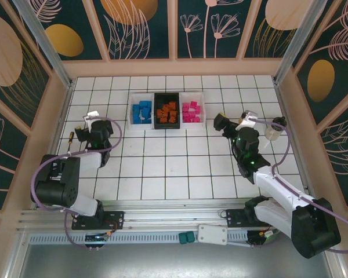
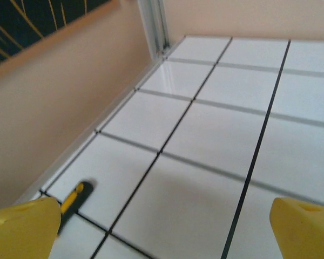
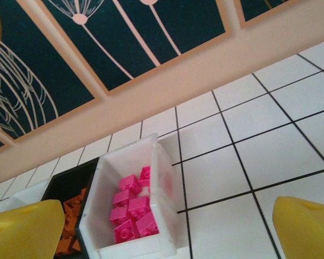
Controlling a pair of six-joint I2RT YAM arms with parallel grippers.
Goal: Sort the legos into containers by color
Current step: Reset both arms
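A left white bin (image 1: 131, 110), a black bin (image 1: 167, 96) and a right white bin (image 1: 202, 110) are sitting in a row at the far middle of the table (image 1: 162, 168), their long walls touching. All three are small, rectangular and open-topped. The white ones are showing thin, smooth, slightly translucent plastic. The blue legos (image 1: 142, 112) are lying in the left white bin, the orange-brown legos (image 1: 167, 113) are heaping in the black bin, and the pink legos (image 1: 191, 111) are filling the right white bin. Every brick is small, studded, hard-edged and faintly shiny.

The table is gleaming with glossy white tiles ruled by thin black grout lines.

The right gripper (image 1: 219, 120) is hanging just right of the row, its blunt yellow fingers (image 3: 308, 226) spread wide and gripping nothing, with bare tile lying between it and the pink bin.

The left gripper (image 1: 87, 123) is hovering near the matte peach wall (image 2: 43, 135), its fingers (image 2: 21, 226) likewise parted and empty. A small black-and-yellow object (image 2: 75, 197), too blurred to identify, is lying on the tile close by.

Two teal blocks (image 1: 187, 237) and a flat white box (image 1: 211, 233) with rounded ends are resting on the metal rail between the arm bases.
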